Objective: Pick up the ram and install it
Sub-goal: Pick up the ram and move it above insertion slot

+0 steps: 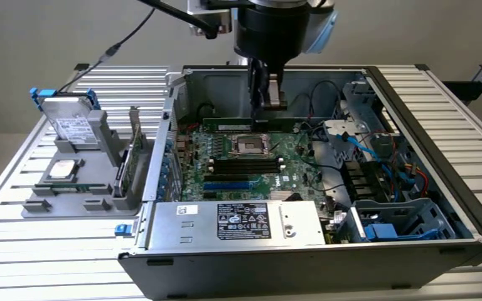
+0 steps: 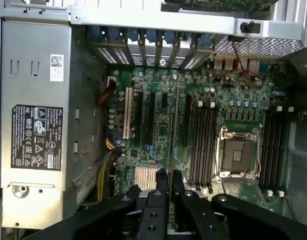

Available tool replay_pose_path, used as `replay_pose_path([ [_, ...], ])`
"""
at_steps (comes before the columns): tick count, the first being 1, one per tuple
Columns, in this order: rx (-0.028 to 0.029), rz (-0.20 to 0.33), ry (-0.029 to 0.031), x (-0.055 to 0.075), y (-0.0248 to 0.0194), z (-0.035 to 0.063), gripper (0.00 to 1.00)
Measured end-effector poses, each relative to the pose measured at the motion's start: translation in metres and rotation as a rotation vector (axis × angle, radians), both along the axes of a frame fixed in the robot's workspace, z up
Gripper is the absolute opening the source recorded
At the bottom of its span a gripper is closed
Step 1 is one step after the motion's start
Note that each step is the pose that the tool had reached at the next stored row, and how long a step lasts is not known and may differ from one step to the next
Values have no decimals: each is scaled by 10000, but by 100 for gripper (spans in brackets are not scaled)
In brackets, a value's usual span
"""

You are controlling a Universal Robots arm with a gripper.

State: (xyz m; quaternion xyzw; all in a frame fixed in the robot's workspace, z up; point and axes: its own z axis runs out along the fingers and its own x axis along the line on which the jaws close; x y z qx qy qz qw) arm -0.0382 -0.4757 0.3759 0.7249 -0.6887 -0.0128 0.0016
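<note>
My gripper (image 1: 266, 108) hangs inside the open computer case, above the back part of the green motherboard (image 1: 295, 172). Its jaws are shut on the ram (image 1: 228, 123), a long thin green stick held level and lengthwise a little above the board. In the wrist view the ram (image 2: 173, 130) appears edge-on as a thin line running out from between the black fingers (image 2: 162, 181). The black memory slots (image 1: 243, 167) lie below, toward the case's front, beyond the square CPU socket (image 1: 251, 144). Two banks of slots (image 2: 203, 142) flank the socket (image 2: 237, 155).
A silver power supply (image 1: 233, 222) fills the case's front. Blue and black cables (image 1: 383, 150) and a drive cage (image 1: 396, 219) crowd the exterior view's right. Outside the case, on the left, a grey holder (image 1: 82, 188) carries a silver hard drive (image 1: 72, 125).
</note>
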Motion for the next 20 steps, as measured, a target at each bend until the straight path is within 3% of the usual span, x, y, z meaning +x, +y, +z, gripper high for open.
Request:
replay_pose_path([
  [5, 0, 1, 1, 197, 128, -92, 14],
  [14, -20, 1, 10, 200, 509, -230, 14],
  [17, -102, 5, 10, 167, 606, -254, 14],
  [20, -244, 12, 11, 128, 688, -272, 14],
])
